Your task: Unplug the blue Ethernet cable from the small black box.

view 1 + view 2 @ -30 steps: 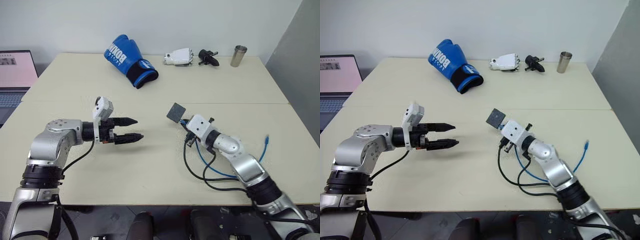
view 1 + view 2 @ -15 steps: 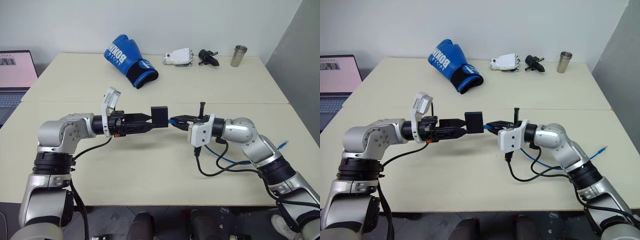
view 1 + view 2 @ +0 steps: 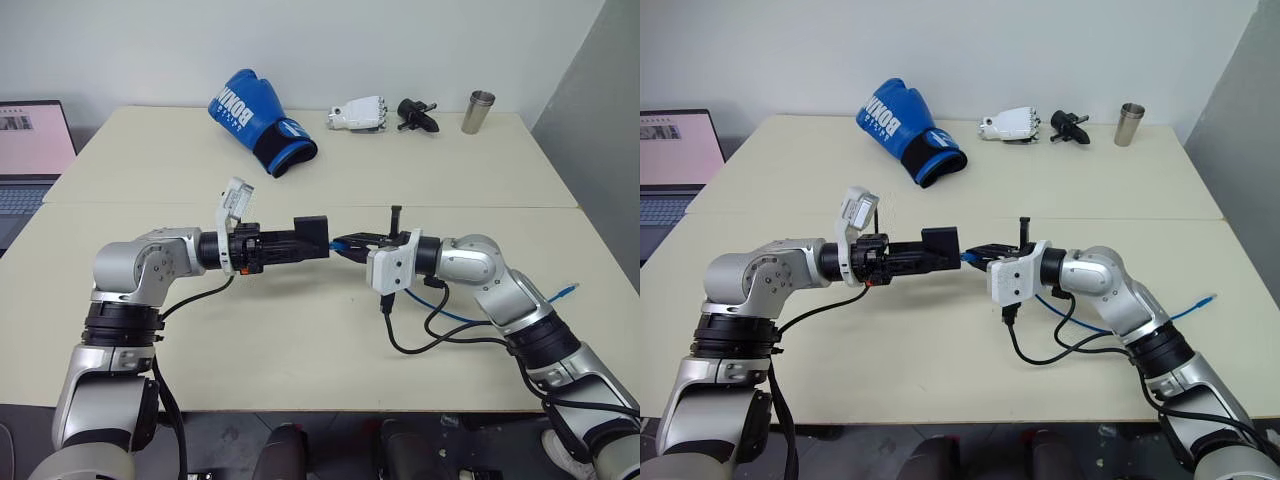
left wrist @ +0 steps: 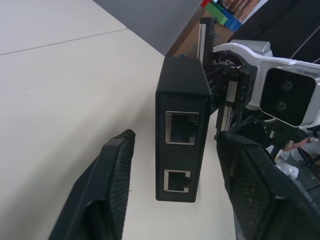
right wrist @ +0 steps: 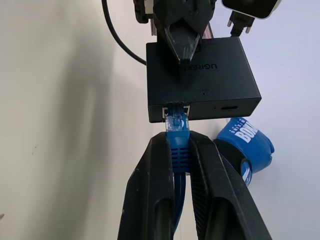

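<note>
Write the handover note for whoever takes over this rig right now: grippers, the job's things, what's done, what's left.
Right gripper: shut on the blue Ethernet cable just behind its plug.
Left gripper: jaws on either side of the small black box, which is off the table; in its wrist view there are gaps on both sides, so a grip is unconfirmed.
Done: box and cable are raised between the arms.
Left: the plug is still in the port; secure the box and pull apart.

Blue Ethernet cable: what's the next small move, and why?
Probably close the left claw on the small black box. The right claw is shut on the blue Ethernet cable just behind the plug, which sits in its port, while the left claw has yet to grip the box from the far side.
</note>
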### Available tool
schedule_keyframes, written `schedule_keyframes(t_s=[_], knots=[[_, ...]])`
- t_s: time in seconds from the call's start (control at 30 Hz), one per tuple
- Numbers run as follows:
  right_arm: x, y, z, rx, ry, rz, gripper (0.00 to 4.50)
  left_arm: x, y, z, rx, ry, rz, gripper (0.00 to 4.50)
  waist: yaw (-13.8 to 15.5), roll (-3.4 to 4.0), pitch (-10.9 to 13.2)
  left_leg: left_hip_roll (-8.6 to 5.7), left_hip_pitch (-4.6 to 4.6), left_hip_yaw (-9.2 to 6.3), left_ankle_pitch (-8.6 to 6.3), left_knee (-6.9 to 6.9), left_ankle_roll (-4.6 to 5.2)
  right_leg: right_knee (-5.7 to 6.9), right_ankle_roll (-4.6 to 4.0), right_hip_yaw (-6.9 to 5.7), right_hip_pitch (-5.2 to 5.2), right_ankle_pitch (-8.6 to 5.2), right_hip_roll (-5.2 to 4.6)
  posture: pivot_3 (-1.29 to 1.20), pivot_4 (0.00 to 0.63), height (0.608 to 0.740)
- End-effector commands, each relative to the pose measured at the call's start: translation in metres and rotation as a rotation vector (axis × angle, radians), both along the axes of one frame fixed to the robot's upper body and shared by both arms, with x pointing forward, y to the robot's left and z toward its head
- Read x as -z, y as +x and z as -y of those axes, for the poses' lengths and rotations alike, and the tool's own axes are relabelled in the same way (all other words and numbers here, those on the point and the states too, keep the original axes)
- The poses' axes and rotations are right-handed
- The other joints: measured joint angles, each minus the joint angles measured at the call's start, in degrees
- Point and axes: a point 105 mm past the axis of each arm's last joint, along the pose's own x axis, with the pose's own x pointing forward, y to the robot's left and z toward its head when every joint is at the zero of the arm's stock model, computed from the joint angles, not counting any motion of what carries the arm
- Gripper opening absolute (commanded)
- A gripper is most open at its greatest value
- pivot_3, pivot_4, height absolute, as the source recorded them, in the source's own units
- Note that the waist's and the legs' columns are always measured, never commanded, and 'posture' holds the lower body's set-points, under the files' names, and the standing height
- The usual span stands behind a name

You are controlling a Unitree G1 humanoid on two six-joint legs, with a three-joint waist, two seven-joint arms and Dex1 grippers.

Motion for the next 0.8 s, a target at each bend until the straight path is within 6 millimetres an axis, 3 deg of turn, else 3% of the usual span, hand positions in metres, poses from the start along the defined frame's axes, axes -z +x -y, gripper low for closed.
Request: schedule_keyframes(t_s=[0.03, 0.17, 0.47, 0.5, 0.7, 0.8], knots=[[-0.017, -0.003, -0.003, -0.017, 0.029, 0.059, 0.15, -0.007, -0.001, 0.003, 0.024, -0.003, 0.038, 1.69, 0.00, 0.00, 0.00, 0.00, 0.00, 0.00, 0.00, 0.00, 0.00, 0.00, 0.00, 0.00, 0.00, 0.00, 0.00, 0.00, 0.150, 0.740], [-0.016, -0.005, -0.005, -0.023, 0.029, 0.058, 0.15, -0.005, 0.000, 0.004, 0.028, 0.012, 0.044, 0.85, 0.01, 0.00, 0.00, 0.00, 0.00, 0.00, 0.00, 0.00, 0.00, 0.00, 0.00, 0.00, 0.00, 0.00, 0.00, 0.00, 0.150, 0.740], [-0.015, -0.015, -0.007, -0.053, 0.045, 0.005, 0.15, -0.006, 0.004, 0.004, 0.021, 0.023, 0.077, 0.78, 0.04, 0.00, 0.00, 0.00, 0.00, 0.00, 0.00, 0.00, 0.00, 0.00, 0.00, 0.00, 0.00, 0.00, 0.00, 0.00, 0.150, 0.740], [-0.015, -0.016, -0.007, -0.057, 0.044, -0.008, 0.86, -0.007, 0.004, 0.005, 0.023, 0.025, 0.088, 0.78, 0.05, 0.00, 0.00, 0.00, -0.01, -0.01, 0.00, 0.00, 0.00, 0.00, 0.00, -0.01, 0.00, 0.00, 0.00, 0.00, 0.150, 0.740], [-0.024, -0.022, 0.001, -0.035, 0.058, -0.047, 2.31, -0.010, 0.001, 0.008, 0.073, 0.057, 0.150, 0.78, 0.12, 0.00, 0.00, -0.01, 0.00, -0.02, 0.00, 0.01, 0.00, 0.00, 0.00, -0.01, 0.01, 0.00, 0.00, 0.00, 0.150, 0.740], [-0.034, -0.029, 0.016, 0.003, 0.097, -0.152, 3.05, -0.010, -0.002, 0.007, 0.120, 0.090, 0.194, 0.78, 0.18, 0.00, 0.00, -0.02, 0.00, -0.02, 0.00, 0.01, 0.00, -0.02, 0.00, -0.02, 0.04, 0.00, -0.01, 0.00, 0.150, 0.740]])
